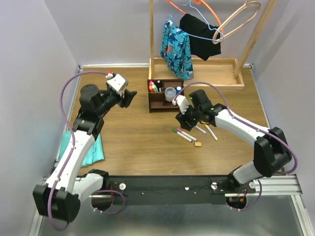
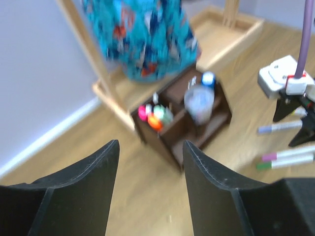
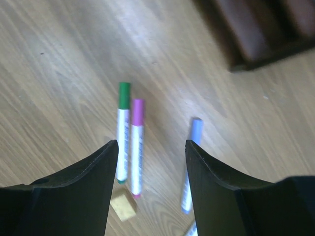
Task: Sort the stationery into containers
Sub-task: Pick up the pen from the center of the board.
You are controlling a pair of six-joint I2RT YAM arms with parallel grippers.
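The dark brown organizer (image 1: 158,104) (image 2: 173,142) stands mid-table and holds orange, pink and green highlighters (image 1: 154,87) (image 2: 154,116) and the clear round tub (image 1: 170,92) (image 2: 199,102). Loose on the wood lie a green-capped marker (image 3: 122,129), a pink-capped marker (image 3: 136,143), a lavender marker (image 3: 190,164), a yellow marker (image 1: 211,132) and the tan eraser (image 1: 198,144) (image 3: 123,206). My right gripper (image 1: 183,118) (image 3: 151,147) hangs open just above these markers, holding nothing. Left of the organizer, my left gripper (image 1: 129,97) (image 2: 151,147) is open and empty.
A clothes rack with a long light wooden tray (image 1: 226,78) stands behind the organizer, with a teal patterned garment (image 1: 176,46) and a black one hanging over it. A teal folded cloth (image 1: 91,150) lies at the table's left edge under my left arm.
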